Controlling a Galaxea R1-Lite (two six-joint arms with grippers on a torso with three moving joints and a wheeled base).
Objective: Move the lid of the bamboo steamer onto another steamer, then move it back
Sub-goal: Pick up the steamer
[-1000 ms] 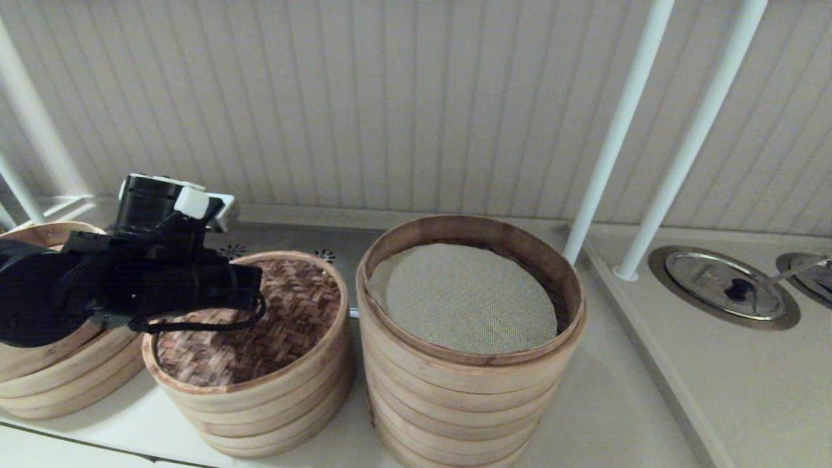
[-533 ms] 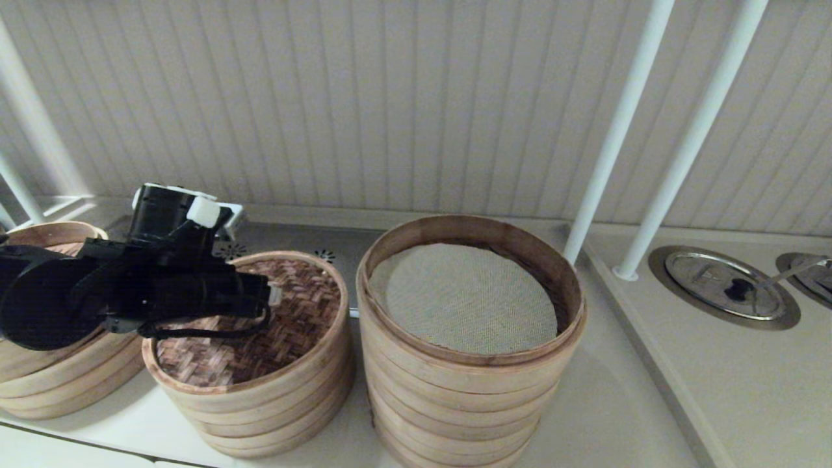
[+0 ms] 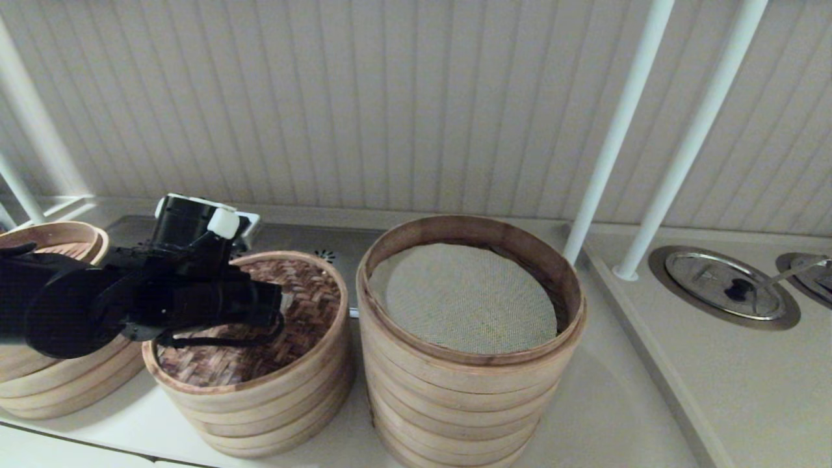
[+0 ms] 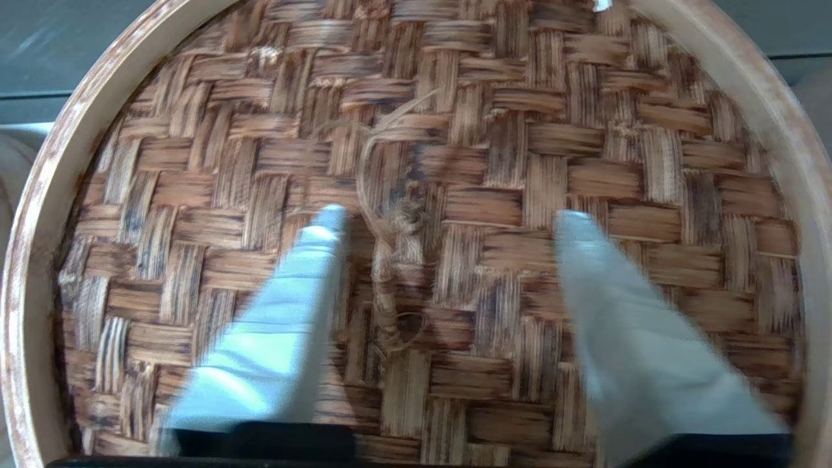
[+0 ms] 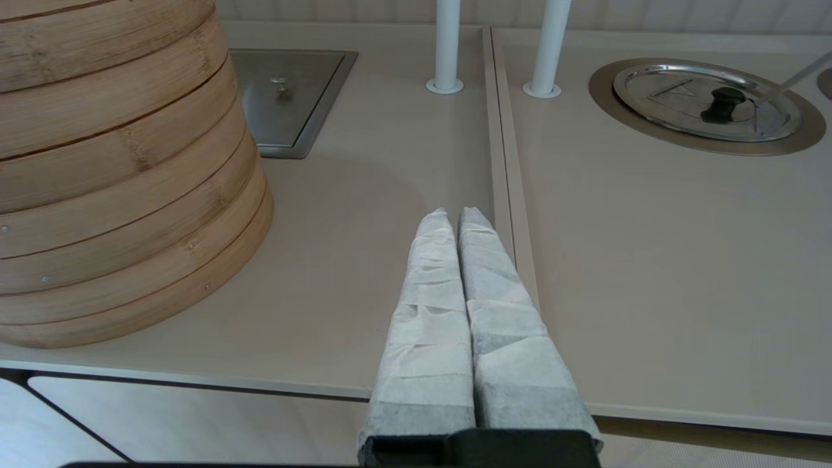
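Observation:
The bamboo steamer lid (image 3: pixel 305 302), dark woven top inside a pale rim, lies on the short middle stack. My left gripper (image 3: pixel 276 307) hangs just above its centre, open. In the left wrist view the two taped fingers spread over the weave (image 4: pixel 455 162), the gripper (image 4: pixel 453 214) straddling a small twine loop handle (image 4: pixel 383 260). To the right stands the other steamer (image 3: pixel 468 383), a tall stack of pale rings with a beige mesh liner (image 3: pixel 465 296). My right gripper (image 5: pixel 455 213) is shut and empty, low over the counter beside that stack (image 5: pixel 117 162); the head view does not show it.
A third bamboo stack (image 3: pixel 58 380) sits at the far left, partly behind my left arm. Two white poles (image 3: pixel 611 143) rise behind the tall stack. A round metal cover (image 3: pixel 725 286) is set in the counter at right. A steel hatch (image 5: pixel 286 97) lies behind the tall stack.
My left arm has slid rightward over the woven lid, bringing the open fingers nearer its centre. Nothing else has moved.

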